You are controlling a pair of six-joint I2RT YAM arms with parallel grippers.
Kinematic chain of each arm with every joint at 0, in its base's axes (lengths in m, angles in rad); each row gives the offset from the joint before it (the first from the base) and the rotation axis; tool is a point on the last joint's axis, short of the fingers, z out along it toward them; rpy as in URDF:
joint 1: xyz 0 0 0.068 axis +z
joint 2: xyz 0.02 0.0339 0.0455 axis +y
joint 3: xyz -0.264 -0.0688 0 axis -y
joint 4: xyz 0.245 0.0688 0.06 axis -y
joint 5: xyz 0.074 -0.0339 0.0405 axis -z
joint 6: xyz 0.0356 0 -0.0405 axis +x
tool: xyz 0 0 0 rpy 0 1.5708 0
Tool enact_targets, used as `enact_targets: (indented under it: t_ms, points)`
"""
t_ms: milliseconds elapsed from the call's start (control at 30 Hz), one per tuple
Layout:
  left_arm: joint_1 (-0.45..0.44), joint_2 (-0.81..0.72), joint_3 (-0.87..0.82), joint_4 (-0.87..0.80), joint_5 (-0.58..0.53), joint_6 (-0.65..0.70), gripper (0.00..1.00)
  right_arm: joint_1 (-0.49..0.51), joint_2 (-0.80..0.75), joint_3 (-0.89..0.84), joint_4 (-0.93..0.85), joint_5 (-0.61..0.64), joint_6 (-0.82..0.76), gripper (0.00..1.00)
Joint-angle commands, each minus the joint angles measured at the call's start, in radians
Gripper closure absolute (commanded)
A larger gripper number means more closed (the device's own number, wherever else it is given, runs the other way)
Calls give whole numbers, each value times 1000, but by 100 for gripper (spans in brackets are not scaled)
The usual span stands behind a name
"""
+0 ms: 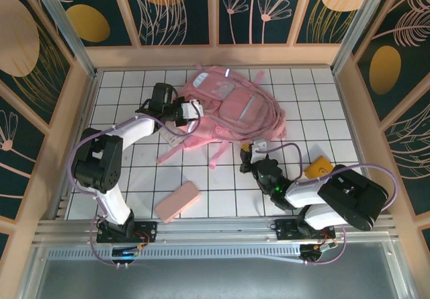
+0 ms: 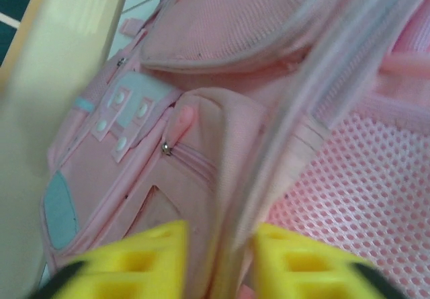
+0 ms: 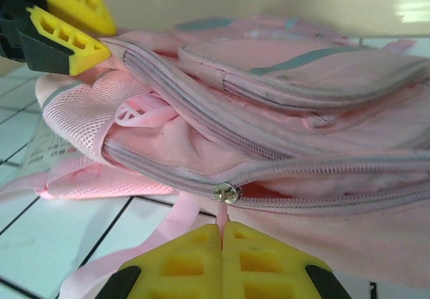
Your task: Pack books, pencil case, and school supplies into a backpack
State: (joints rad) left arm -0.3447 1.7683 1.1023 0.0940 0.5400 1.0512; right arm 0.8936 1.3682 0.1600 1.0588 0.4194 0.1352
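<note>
At table's (image 1: 134,178) middle, right gripper (image 3: 222,232): clamped on zip pull (image 3: 222,211)
Left gripper (image 2: 220,245): parted astride backpack (image 2: 201,111) rim
Inside of backpack: hidden

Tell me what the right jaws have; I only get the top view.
Observer: The right jaws are shut on the zipper pull, just under the slider.
Operator: Report the zipper.
Observer: The backpack gapes open right of the slider.
Operator: Check the left jaws.
Observer: The left jaws stand apart, with the backpack's rim running between them.
</note>
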Motion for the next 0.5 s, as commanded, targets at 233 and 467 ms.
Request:
enact_targets:
  t_ms: [233,467]
  points:
    - [-239,-140,-212,91,85,105,12,-122,19,-20,70,-398,-54,100]
    - [-309,-24,-145,69,-34,159,32,-191,25,-8,96,-620,-62,100]
